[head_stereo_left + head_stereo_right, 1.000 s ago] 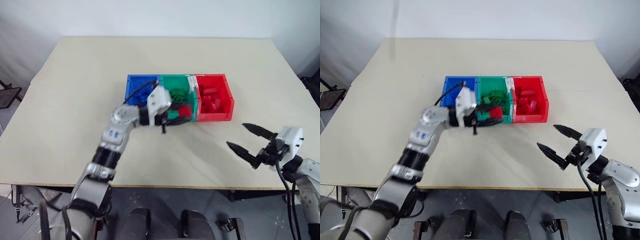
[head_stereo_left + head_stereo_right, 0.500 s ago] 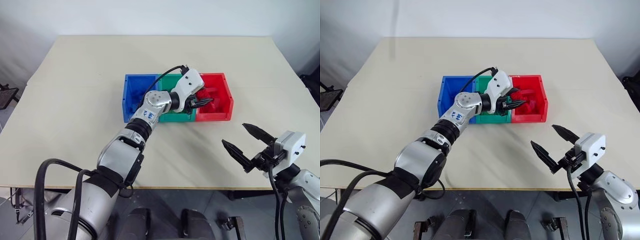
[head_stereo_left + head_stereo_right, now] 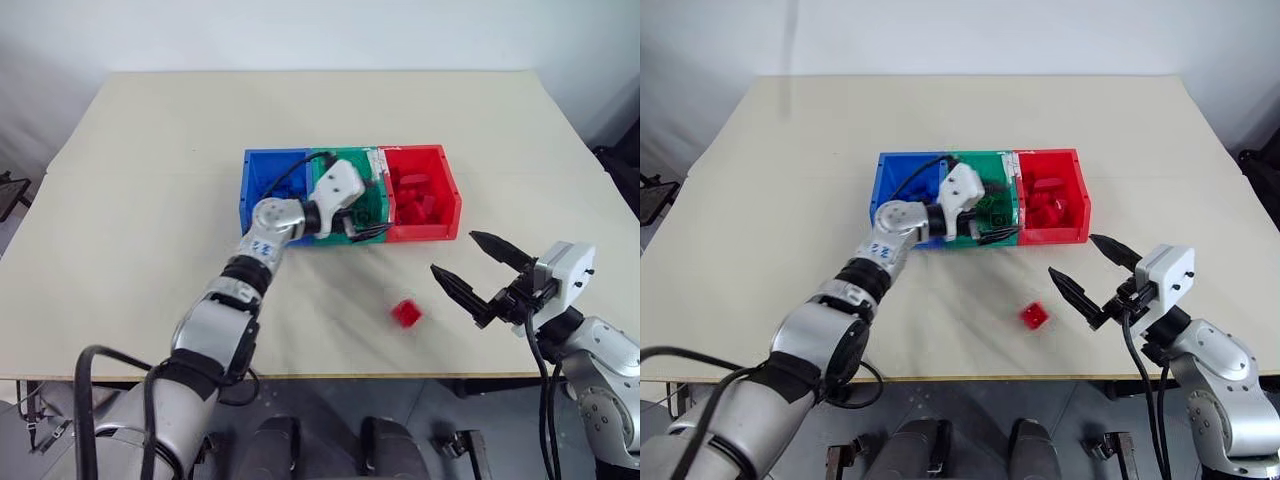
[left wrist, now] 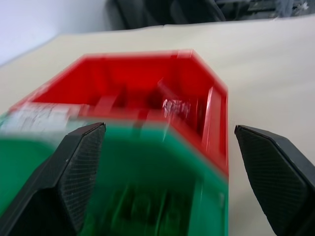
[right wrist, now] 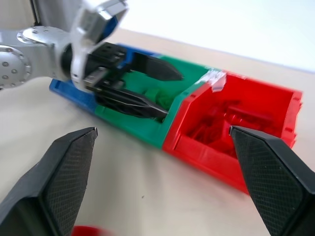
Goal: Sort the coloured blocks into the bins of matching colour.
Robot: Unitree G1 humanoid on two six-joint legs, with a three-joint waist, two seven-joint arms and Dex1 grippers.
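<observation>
Nearest me on the worktop [image 3: 150, 200]: one loose red block [image 3: 406, 313], right gripper [image 3: 468, 271] just beside it, fingers spread, holding nothing.
I judge that block light, rigid, a bit slick; I'd pinch two flat opposite sides, not the studs. Farther off, left gripper [image 3: 374, 213] spread empty over the green bin [image 3: 383, 195], next to the red bin [image 3: 455, 195] with red blocks inside; blue bin [image 3: 245, 190] at the left end.

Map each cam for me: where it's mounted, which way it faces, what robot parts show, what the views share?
Head eyes: forward and down over the table; both arms.
Left wrist: along the open left gripper into the green bin and red bin.
Right wrist: along the open right gripper toward the bins; left gripper too.
Shared: bins; red block near right gripper.
</observation>
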